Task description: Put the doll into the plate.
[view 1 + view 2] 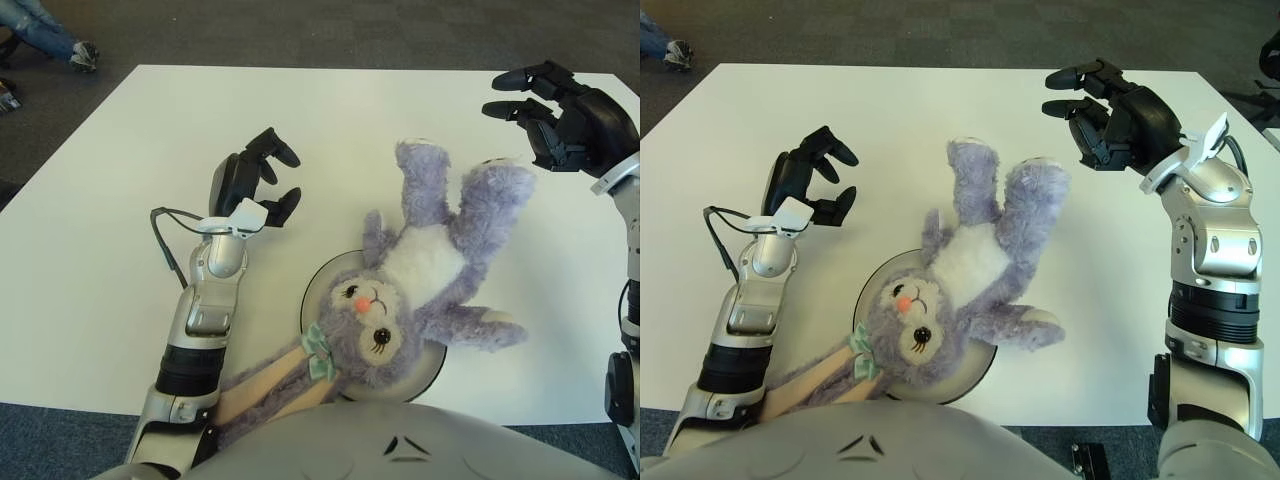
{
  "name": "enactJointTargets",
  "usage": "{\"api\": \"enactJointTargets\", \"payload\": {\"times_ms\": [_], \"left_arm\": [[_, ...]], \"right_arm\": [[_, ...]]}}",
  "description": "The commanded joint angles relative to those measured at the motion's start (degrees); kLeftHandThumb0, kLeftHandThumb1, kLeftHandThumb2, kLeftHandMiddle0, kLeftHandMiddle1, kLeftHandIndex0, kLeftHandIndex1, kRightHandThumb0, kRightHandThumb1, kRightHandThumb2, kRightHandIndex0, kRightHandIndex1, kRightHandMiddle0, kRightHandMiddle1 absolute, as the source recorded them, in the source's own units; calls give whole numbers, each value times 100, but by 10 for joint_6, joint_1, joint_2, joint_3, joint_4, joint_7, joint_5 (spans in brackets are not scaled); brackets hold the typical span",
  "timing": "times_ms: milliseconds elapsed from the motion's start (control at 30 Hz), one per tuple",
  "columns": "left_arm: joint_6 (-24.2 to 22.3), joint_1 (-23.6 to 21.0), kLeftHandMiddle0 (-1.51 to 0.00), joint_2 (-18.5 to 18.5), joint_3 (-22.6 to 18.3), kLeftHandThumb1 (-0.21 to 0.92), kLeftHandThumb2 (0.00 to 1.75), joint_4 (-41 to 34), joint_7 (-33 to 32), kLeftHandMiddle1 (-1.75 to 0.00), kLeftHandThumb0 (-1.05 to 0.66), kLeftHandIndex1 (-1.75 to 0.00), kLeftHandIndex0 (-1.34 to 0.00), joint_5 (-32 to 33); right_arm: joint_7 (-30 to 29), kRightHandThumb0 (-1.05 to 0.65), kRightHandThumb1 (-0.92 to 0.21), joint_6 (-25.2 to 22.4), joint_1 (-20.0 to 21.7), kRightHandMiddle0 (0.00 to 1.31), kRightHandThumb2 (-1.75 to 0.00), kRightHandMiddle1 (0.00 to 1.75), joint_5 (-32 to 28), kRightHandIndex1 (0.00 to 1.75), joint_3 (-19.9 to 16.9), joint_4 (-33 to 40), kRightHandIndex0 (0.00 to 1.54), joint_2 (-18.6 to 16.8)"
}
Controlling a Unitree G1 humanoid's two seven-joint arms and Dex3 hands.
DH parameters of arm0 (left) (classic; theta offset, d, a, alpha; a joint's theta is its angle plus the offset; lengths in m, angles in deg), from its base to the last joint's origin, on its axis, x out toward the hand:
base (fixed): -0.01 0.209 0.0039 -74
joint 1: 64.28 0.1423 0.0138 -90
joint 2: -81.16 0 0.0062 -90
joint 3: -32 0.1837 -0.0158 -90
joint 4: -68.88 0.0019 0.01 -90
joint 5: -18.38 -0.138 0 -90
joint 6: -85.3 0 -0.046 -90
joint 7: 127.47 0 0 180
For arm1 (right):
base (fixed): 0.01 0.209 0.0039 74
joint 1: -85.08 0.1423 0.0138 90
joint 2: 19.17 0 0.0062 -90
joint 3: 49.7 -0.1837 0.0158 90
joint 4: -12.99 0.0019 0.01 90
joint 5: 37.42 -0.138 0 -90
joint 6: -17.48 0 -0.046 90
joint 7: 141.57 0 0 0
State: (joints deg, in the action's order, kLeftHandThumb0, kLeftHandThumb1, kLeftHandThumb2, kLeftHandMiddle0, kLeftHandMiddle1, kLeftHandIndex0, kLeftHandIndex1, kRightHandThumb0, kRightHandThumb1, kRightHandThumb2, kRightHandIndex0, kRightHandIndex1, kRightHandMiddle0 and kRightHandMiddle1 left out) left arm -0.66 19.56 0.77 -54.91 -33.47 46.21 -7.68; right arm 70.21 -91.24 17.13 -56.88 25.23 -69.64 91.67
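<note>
A purple plush rabbit doll (430, 260) lies on its back with its head over the pale plate (318, 283) and its legs stretching up and right onto the white table. Its long ears (262, 392) trail toward the near table edge. My left hand (258, 180) hovers left of the doll, fingers nearly closed, holding nothing. At the upper right my right hand (1092, 105) stays apart from the doll's feet, with its fingers open and nothing in them.
The white table (120, 230) has bare surface on the left and at the back. Dark carpet surrounds it. A person's legs and shoe (85, 52) show at the far upper left, beyond the table.
</note>
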Motion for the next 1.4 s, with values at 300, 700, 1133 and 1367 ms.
{"api": "enactJointTargets", "payload": {"times_ms": [300, 700, 1133, 1367], "left_arm": [[61, -35, -58, 15, -40, 24, 140, 84, -42, -175, -1, -173, -53, 80], [91, -80, -52, 11, -75, 28, 136, 155, -30, -175, -1, -175, -51, 165], [171, -127, -52, 1, -91, 30, 135, 266, -26, -175, -1, -175, -50, 201], [204, -159, -51, 2, -94, 31, 134, 330, -26, -175, -1, -175, -49, 214]], "right_arm": [[-100, -42, -54, 15, 3, 2, -102, 128, 65, 103, 34, 4, 12, -57], [-189, -37, -54, 95, 20, 8, -105, 144, 126, 117, 52, -96, 25, -134], [-237, -8, -82, 144, 37, 18, -58, 166, 121, 144, 40, -151, 44, -186], [-238, -1, -77, 187, 32, 19, -65, 167, 112, 150, 37, -182, 45, -200]]}}
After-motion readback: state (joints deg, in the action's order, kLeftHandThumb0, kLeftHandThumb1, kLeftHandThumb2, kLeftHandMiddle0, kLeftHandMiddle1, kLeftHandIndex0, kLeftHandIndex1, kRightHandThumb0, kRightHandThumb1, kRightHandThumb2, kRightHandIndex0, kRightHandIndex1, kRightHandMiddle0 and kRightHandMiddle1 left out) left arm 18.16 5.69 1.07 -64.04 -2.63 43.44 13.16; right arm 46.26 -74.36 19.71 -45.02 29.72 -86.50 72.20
